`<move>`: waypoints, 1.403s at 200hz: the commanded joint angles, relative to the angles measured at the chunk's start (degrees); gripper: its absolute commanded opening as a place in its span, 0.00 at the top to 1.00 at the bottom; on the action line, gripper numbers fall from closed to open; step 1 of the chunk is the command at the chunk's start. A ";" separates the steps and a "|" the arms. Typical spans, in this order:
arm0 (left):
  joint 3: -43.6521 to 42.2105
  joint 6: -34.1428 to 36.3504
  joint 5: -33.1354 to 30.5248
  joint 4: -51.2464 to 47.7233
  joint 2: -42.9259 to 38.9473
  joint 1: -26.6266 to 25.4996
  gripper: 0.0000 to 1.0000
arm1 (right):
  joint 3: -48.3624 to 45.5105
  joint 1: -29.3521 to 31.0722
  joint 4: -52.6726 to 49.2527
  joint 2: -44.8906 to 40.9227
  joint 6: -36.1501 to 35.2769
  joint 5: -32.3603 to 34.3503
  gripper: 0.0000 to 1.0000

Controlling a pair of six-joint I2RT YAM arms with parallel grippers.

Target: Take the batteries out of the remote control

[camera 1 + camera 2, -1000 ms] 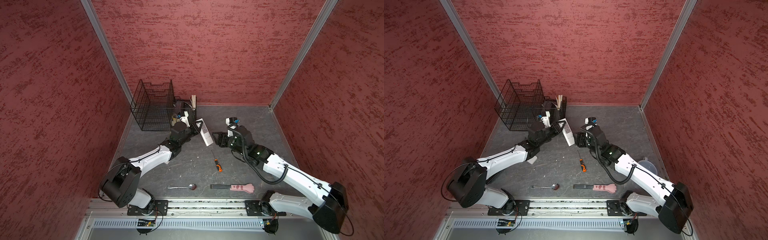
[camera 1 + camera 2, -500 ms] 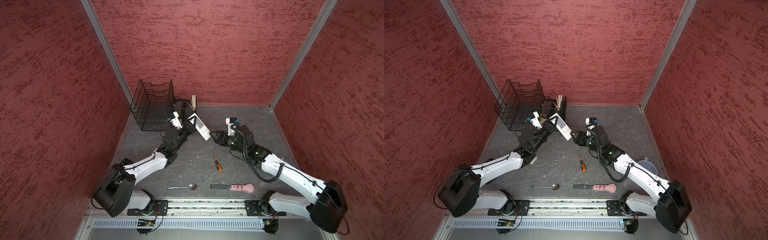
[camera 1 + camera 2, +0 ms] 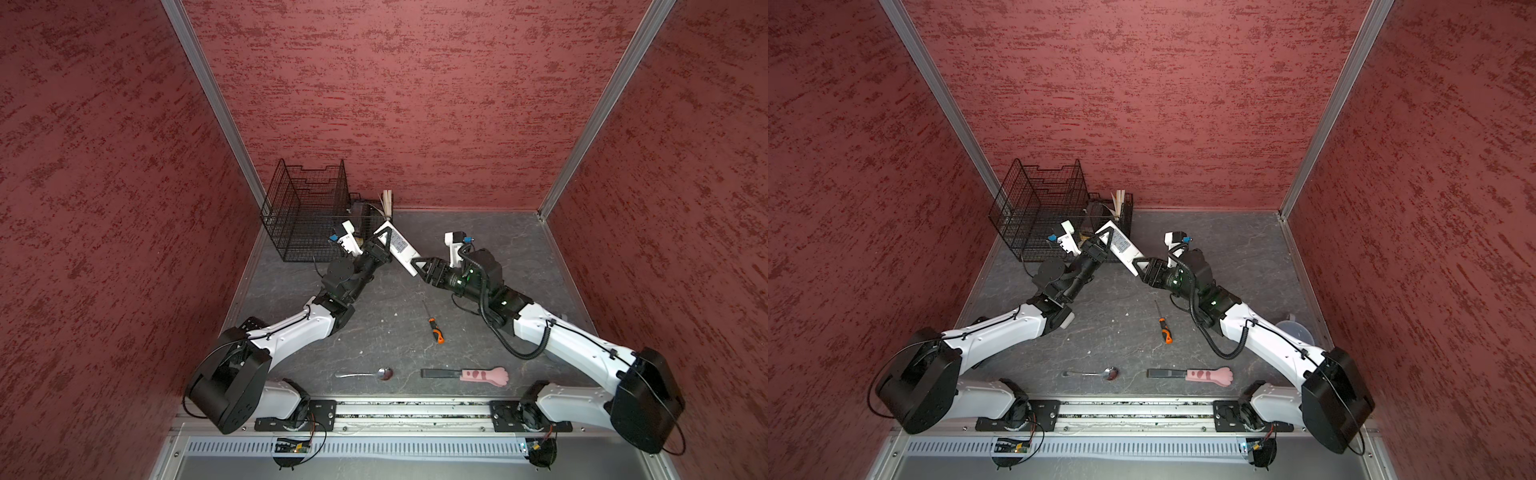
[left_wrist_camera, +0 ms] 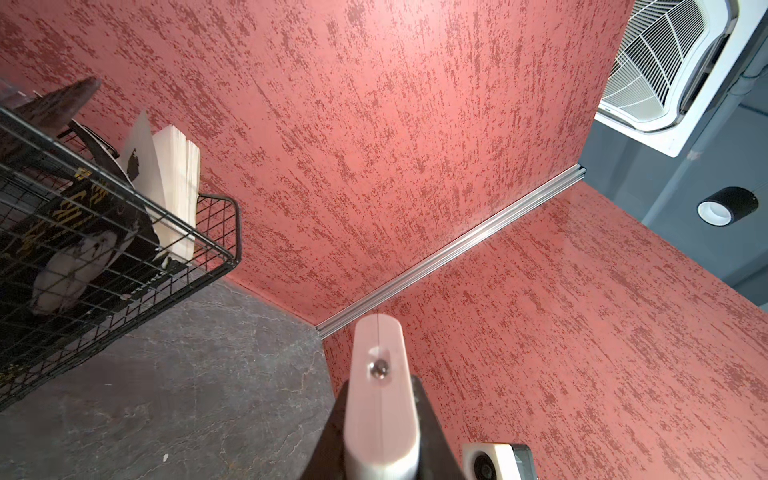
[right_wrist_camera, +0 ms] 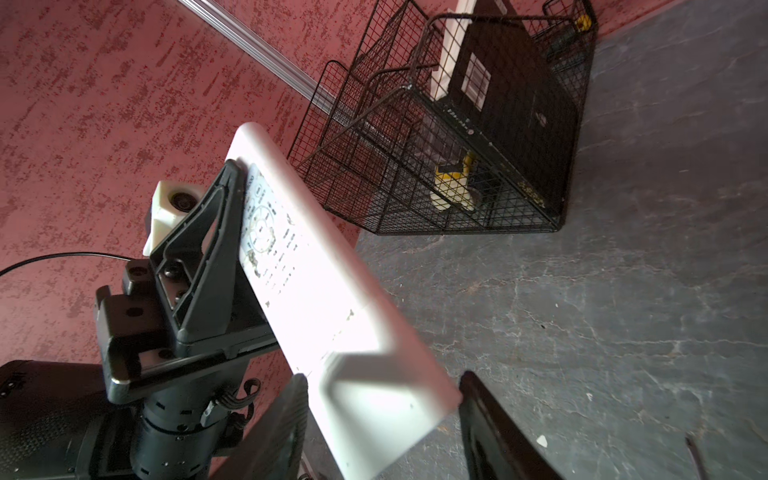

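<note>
Clamping the white remote (image 3: 402, 248) near its 10 o'clock end, the left gripper (image 3: 383, 237) held it tilted above the table (image 3: 386, 299), while the right gripper (image 3: 417, 267) stood open, its jaws parted around the 4 o'clock end. No batteries showed; presumably they sat inside the remote. A one-sided push from the right jaws could have twisted the remote out of the narrow left pinch, dropping it toward the screwdriver (image 3: 434, 328) at 6 o'clock.
</note>
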 commanded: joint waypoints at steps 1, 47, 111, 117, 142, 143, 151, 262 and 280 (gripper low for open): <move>-0.41 -1.14 -0.49 4.00 0.16 0.32 1.00 | -0.60 -0.30 4.65 0.63 2.78 -1.55 0.44; -0.51 -1.80 0.12 4.71 0.69 0.23 1.00 | -1.64 -0.30 8.27 1.91 4.02 -2.27 0.45; -0.85 -1.98 0.32 4.86 0.54 0.54 1.00 | -1.90 -0.47 10.07 2.61 4.62 -3.01 0.57; -0.93 -2.08 0.32 4.87 0.45 0.49 1.00 | -2.03 -0.46 10.11 2.62 4.66 -3.03 0.59; -0.85 -2.58 0.49 4.84 0.27 0.77 1.00 | -2.41 -0.56 10.37 2.55 4.63 -2.87 0.63; -0.85 -2.57 0.50 4.86 0.27 0.76 1.00 | -2.38 -0.56 10.38 2.55 4.65 -2.87 0.63; -0.90 -2.95 0.58 5.13 0.35 0.87 1.00 | -2.42 -0.54 10.56 2.54 4.73 -3.10 0.62; -1.04 -7.20 1.20 10.20 3.49 0.95 1.00 | -0.88 -0.75 15.13 5.55 7.03 -4.66 0.60; -1.12 -7.87 1.33 10.99 3.92 1.11 1.00 | -1.20 -0.81 15.27 5.40 7.03 -4.65 0.67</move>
